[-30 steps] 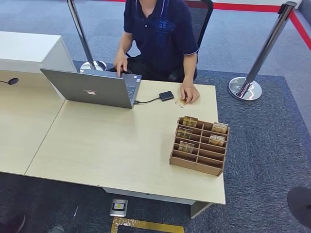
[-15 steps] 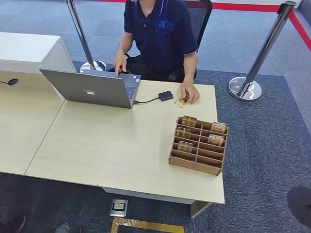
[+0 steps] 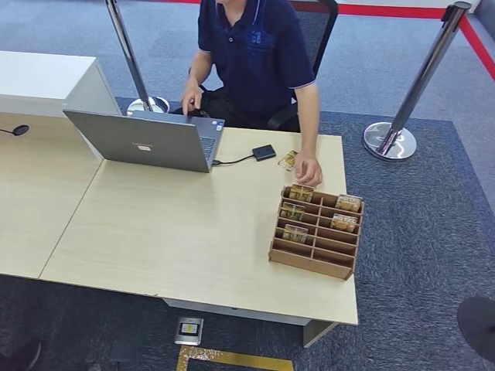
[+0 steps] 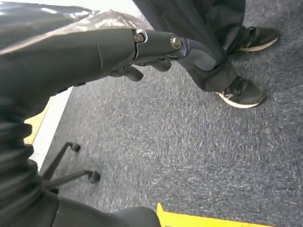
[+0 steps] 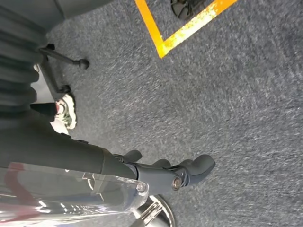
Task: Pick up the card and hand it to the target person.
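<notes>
Left hand (image 4: 157,52), right hand (image 5: 168,172) hang over carpet, fingers loose, empty; card (image 3: 287,161) near desk's (image 3: 175,232) far edge.

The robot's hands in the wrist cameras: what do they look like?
Left hand: dark grey, slim segmented fingers joined by silver pins, behind a ribbed dark cover. Right hand: the same dark grey build, rounded fingertips, a silver pin, with a glossy clear shell along the forearm.

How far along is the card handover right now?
Nothing looks done yet. The left hand and right hand hang over the carpet and hold nothing. Cards sit in the wooden rack on the table, and a loose card lies beside the seated person's hand. Left: reach in, pick up a card and pass it to the person.
</notes>
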